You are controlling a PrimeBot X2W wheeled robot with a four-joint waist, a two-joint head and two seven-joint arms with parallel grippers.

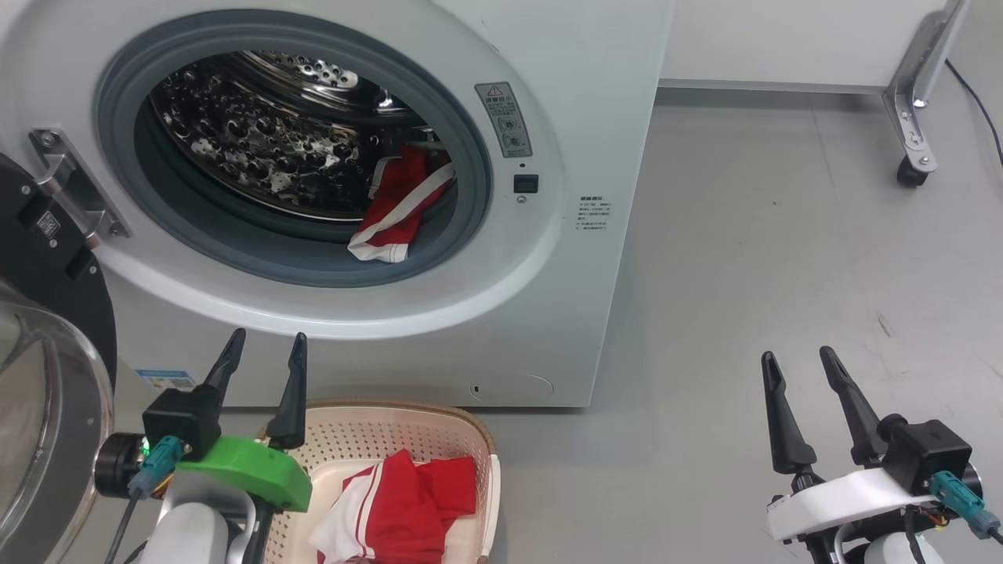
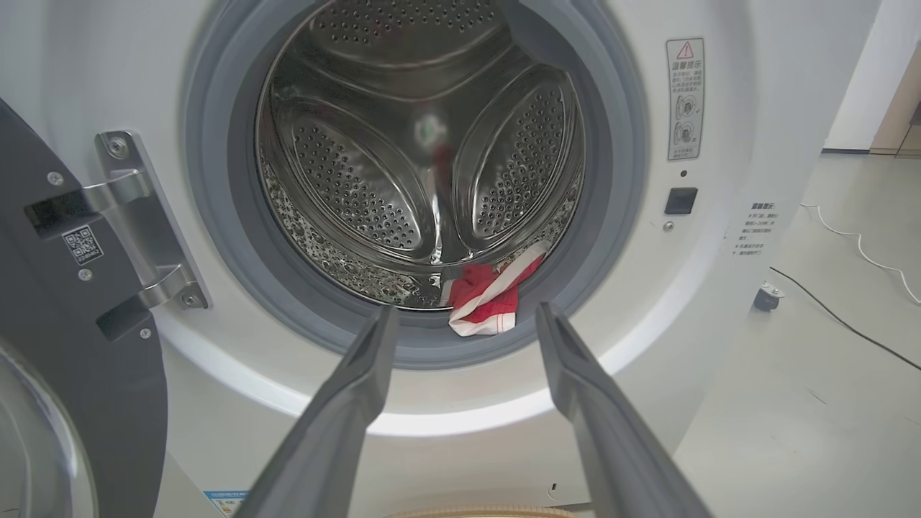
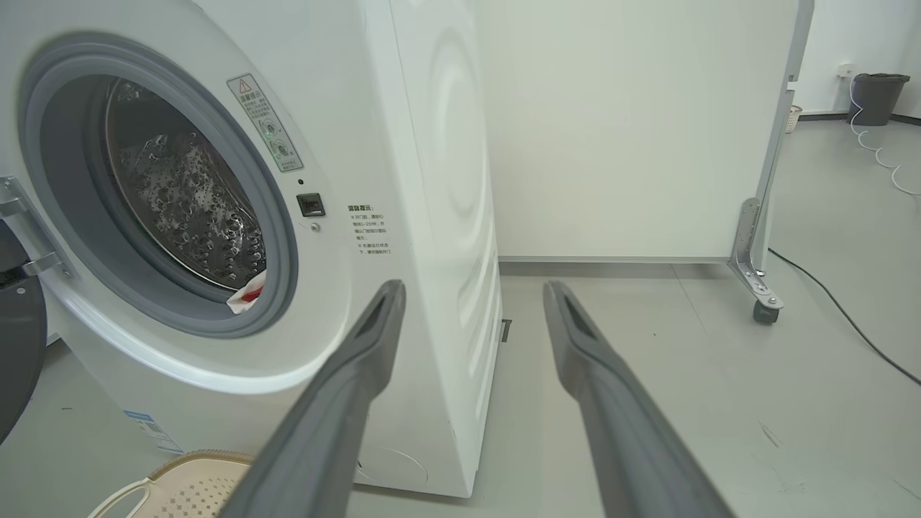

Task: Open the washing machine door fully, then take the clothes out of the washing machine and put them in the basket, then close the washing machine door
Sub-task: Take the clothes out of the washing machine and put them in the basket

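The white washing machine stands with its door swung wide to the left. One red garment with white stripes lies at the drum's front right lip, also seen in the left wrist view. Another red garment lies in the cream basket on the floor below the mouth. My left gripper is open over the basket's back left rim, fingers pointing at the machine, nothing between them. My right gripper is open and empty over bare floor to the right.
A metal frame leg on a caster stands at the back right by a white wall panel. A dark cable runs over the grey floor on the right. A dark bin sits far back.
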